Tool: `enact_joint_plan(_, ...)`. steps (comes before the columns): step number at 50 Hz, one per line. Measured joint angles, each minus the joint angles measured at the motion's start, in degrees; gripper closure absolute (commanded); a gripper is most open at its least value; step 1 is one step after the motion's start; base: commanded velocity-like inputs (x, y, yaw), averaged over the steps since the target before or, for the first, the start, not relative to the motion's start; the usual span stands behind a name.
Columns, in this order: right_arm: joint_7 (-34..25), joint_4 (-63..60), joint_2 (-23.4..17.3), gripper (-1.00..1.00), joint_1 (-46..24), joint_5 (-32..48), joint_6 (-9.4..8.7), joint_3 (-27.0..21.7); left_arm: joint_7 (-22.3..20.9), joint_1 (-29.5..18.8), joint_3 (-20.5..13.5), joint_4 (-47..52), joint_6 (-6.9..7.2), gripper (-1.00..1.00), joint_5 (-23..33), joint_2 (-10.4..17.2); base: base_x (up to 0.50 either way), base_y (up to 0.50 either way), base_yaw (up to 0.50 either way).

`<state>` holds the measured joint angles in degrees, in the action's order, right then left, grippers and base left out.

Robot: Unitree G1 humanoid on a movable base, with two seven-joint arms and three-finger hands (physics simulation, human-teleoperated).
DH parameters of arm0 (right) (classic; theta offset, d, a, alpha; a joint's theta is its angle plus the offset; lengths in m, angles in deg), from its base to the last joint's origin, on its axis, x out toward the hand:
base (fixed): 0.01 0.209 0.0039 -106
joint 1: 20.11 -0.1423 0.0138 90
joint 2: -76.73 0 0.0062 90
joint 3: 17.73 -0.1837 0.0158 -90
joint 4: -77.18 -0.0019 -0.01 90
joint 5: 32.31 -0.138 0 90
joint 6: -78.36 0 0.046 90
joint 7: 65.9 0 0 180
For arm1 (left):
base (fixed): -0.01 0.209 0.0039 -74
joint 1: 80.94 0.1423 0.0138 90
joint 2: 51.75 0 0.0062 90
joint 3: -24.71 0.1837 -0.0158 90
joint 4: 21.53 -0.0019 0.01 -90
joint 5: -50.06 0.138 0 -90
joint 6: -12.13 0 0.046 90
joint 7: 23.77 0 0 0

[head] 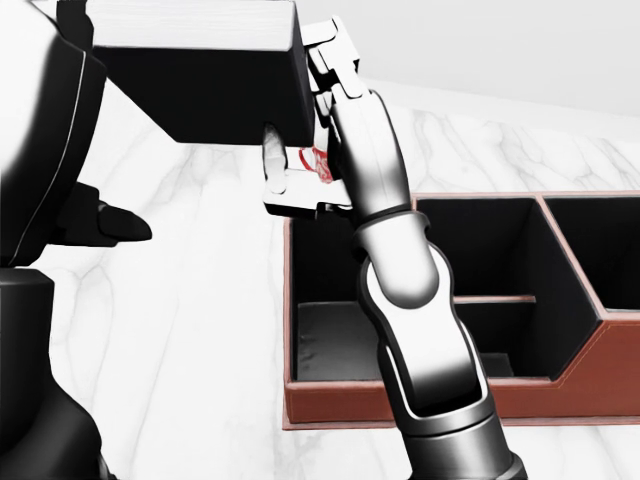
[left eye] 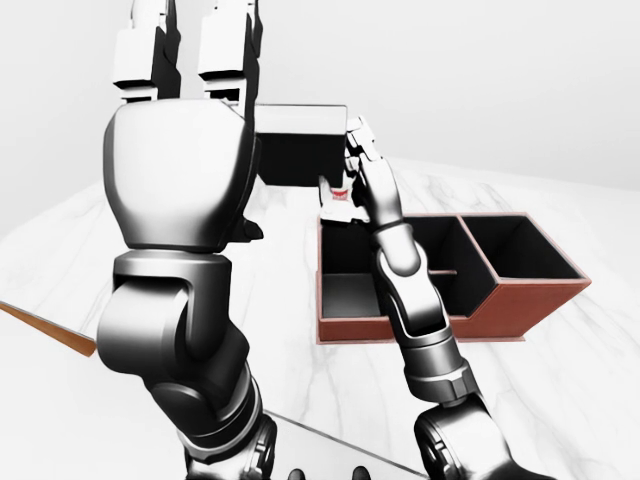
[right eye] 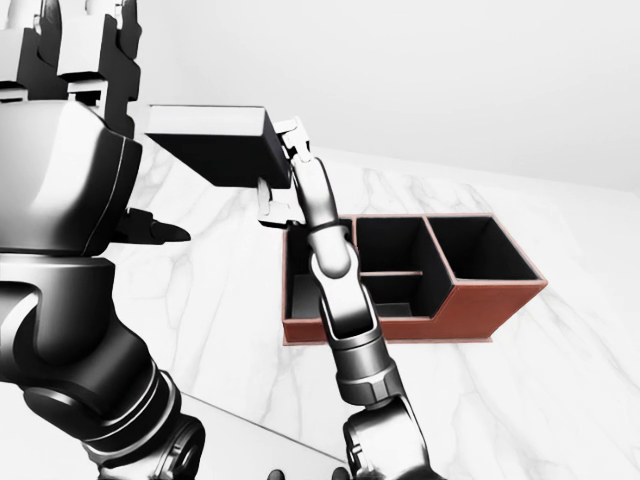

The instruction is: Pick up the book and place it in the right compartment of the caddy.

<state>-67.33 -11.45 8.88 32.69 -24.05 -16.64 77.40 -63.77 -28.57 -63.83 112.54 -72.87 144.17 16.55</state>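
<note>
The book [head: 200,70], a dark block with pale page edges, hangs in the air above the marble table, up and to the left of the caddy [head: 440,400]. My right hand [head: 300,105] grips its right end, with fingers [head: 272,165] curled under it and others over the top. At the book's left side is my left hand [left eye: 185,40], its fingers straight up and its thumb [head: 115,225] pointing right below the book. The red-brown caddy has black compartments: a left one, a split middle one and a right one [head: 600,250].
A red-and-white cup [left eye: 340,190] stands on the table just above the caddy's left corner, mostly hidden by my right hand. White marble table [right eye: 560,380] spreads around the caddy. A thin orange-brown edge [left eye: 50,335] shows at the left of the left-eye view.
</note>
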Motion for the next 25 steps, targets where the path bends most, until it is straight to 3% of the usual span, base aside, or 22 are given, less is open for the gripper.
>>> enact_joint_plan(8,0.47,0.89,-2.22,1.0,-0.2,-1.4,0.0,-1.49,0.0,-1.68,-1.13,0.43,0.0,-1.0,-2.24,2.88,0.0,0.0,0.0)
enact_joint_plan(13,0.56,0.65,-3.54,1.0,-0.33,-2.13,0.0,-2.35,0.0,-3.03,-3.05,0.51,0.0,-1.0,-8.04,4.95,0.0,0.0,0.0)
enact_joint_plan(17,0.53,0.16,-4.68,1.0,-0.46,-2.68,0.0,-3.09,0.0,-3.01,-5.51,0.79,0.0,-1.0,-17.92,7.1,0.0,0.0,0.0)
enact_joint_plan(21,0.45,-0.41,-5.82,1.0,-0.56,-3.15,0.0,-3.8,0.27,-1.26,-9.28,0.23,0.0,-1.0,-31.61,9.17,0.0,0.0,0.0)
enact_joint_plan(25,0.35,-1.0,-6.94,1.0,-0.64,-3.58,0.0,-4.5,4.36,1.46,-13.68,-1.84,0.0,-1.0,-45.48,12.18,0.0,0.0,0.0)
